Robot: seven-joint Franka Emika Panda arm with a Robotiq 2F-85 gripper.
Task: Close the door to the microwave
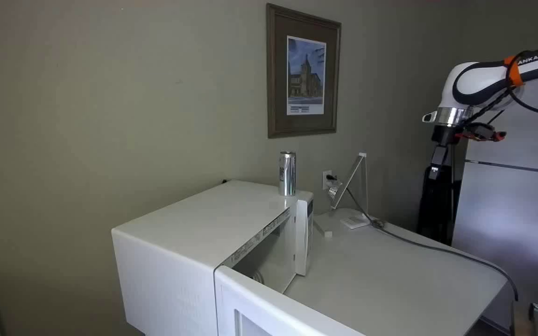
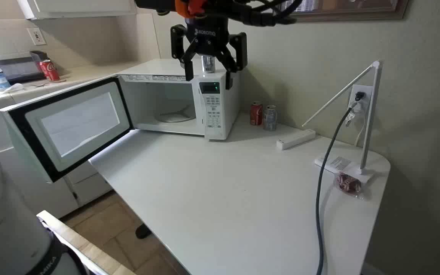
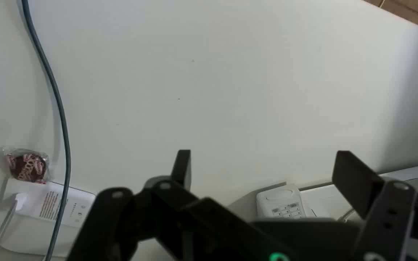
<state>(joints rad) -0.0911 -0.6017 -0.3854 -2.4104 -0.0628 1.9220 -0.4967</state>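
Note:
The white microwave (image 1: 194,219) stands at the back of the white table, and it shows in both exterior views (image 2: 232,107). Its door (image 2: 78,114) stands wide open, swung out past the table's edge; its top edge also shows in an exterior view (image 1: 287,305). The glass turntable is visible in the cavity. My gripper (image 2: 208,76) is open and empty, in the air above the table, apart from the door; it is side-on in an exterior view (image 1: 435,170). In the wrist view my open fingers (image 3: 263,161) frame the control panel (image 3: 281,201). I cannot make out the door there.
A silver can (image 1: 287,173) stands on the microwave's top. A red can (image 2: 256,113) and a silver can (image 2: 270,118) stand beside the microwave. A white lamp (image 2: 369,114), a dark cable (image 2: 321,198) and a wrapped snack (image 2: 348,183) are on the table's far side.

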